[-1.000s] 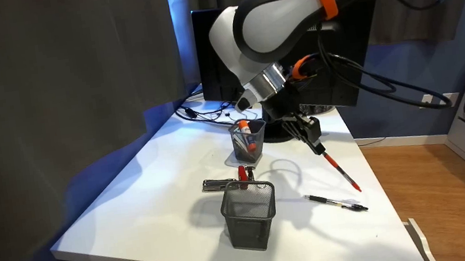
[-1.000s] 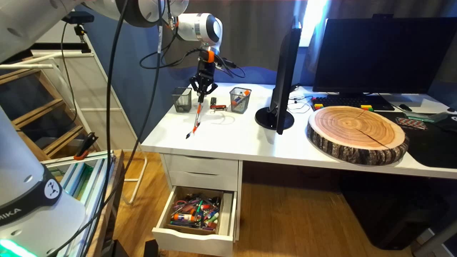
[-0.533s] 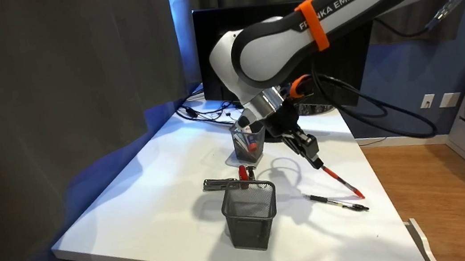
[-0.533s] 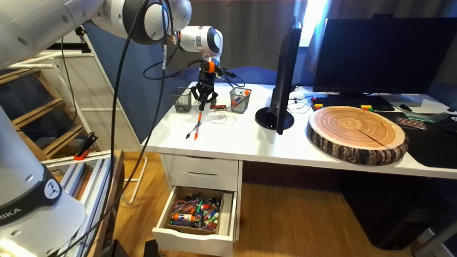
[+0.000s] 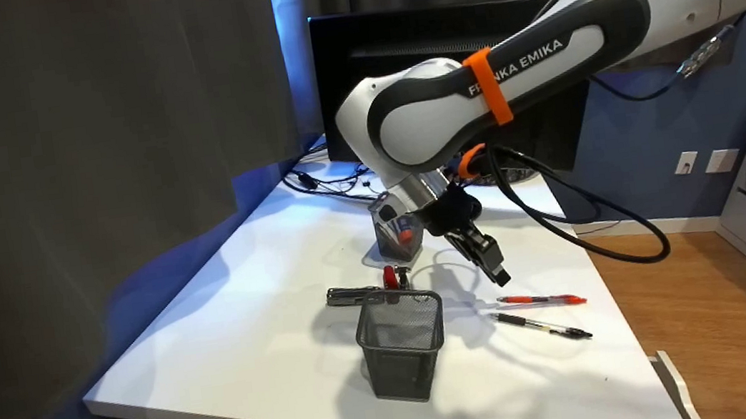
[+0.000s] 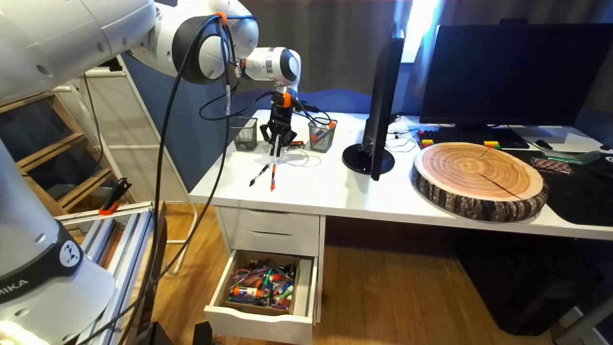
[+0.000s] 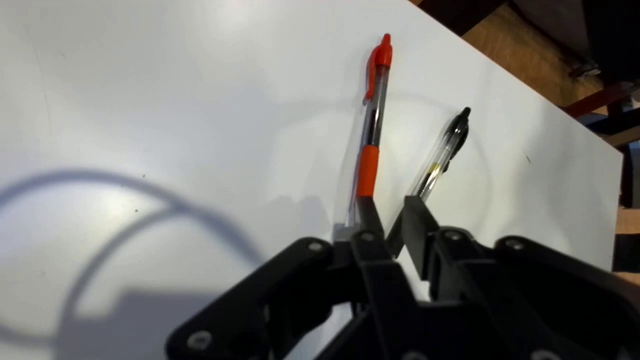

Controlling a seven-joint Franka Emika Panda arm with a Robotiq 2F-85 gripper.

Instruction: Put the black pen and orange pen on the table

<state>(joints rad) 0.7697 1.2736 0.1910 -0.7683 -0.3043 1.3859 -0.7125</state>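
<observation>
The orange click pen [image 7: 375,117] and black click pen [image 7: 434,172] lie near each other on the table [image 7: 200,105] | tool [image 7: 391,214] spread, pinching nothing | to leave both there, I guess

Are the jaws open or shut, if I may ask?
Open: the wrist view shows the jaws apart, part of the black pen visible through the gap.

At the upper right of an exterior view, the glossy white robot arm [image 5: 567,65] wears curved black trim [image 5: 625,15] and white FRANKA EMIKA lettering [image 5: 540,53], partly covered by an orange strap [image 5: 489,87]. Below come a silver collar [image 5: 424,190] and looping black cables [image 5: 639,259]. Low in the wrist view, the matte black, angular gripper [image 7: 392,215] bears pale screws [image 7: 199,340].
</observation>
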